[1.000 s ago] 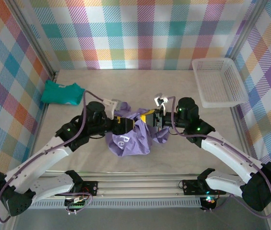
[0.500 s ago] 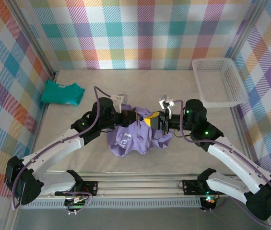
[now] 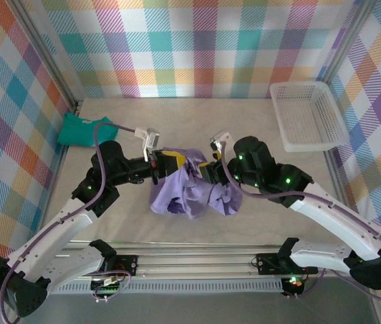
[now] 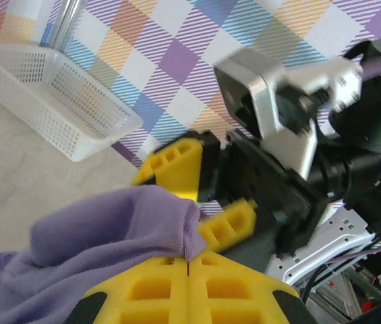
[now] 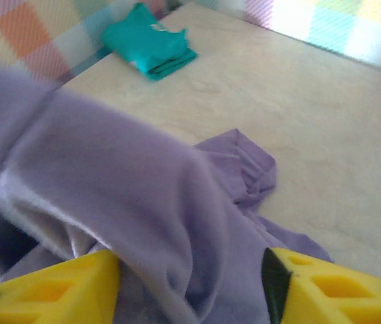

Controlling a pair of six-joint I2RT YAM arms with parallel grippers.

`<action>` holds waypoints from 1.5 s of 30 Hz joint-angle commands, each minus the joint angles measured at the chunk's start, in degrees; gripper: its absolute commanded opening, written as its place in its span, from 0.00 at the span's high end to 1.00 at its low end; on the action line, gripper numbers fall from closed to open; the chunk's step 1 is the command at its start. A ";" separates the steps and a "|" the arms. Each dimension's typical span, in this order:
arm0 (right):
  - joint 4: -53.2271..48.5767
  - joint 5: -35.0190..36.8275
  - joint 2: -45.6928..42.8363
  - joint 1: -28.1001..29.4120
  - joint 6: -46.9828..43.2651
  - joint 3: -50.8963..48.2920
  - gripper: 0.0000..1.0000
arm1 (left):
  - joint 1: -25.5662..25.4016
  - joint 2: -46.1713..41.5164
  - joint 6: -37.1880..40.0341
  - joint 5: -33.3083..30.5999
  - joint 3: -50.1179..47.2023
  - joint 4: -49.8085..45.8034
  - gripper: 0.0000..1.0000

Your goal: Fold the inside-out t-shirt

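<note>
The t-shirt (image 3: 183, 192) is pinched by the left gripper (image 4: 187, 263); the right gripper (image 5: 190, 273), open astride a fold of it, should be closed before any spreading.

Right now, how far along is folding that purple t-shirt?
Nothing is folded yet: the lavender-purple soft cotton t-shirt is held up crumpled above the table. In hand: the left gripper pinches a fabric edge; the right gripper is open around cloth. Spreading flat and folding remain.
</note>
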 commanded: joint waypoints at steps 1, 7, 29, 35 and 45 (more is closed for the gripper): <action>4.82 -6.24 -4.72 0.64 -9.31 -3.93 0.35 | 0.40 0.15 3.99 0.67 2.28 -1.12 1.00; 10.50 -12.85 0.73 0.63 -8.78 -4.30 0.32 | 0.40 0.82 5.08 0.47 3.91 -3.25 1.00; 35.25 -47.19 0.77 -12.24 13.97 -10.76 0.93 | 0.41 1.17 8.68 -14.29 3.57 -11.20 1.00; 59.84 -56.02 3.97 -12.28 27.48 -14.48 1.00 | 0.51 7.36 -0.99 -44.27 8.36 -24.27 1.00; 51.57 -49.41 4.70 -13.65 19.38 -14.88 1.00 | 0.72 -1.73 2.69 -16.89 3.23 -20.95 0.37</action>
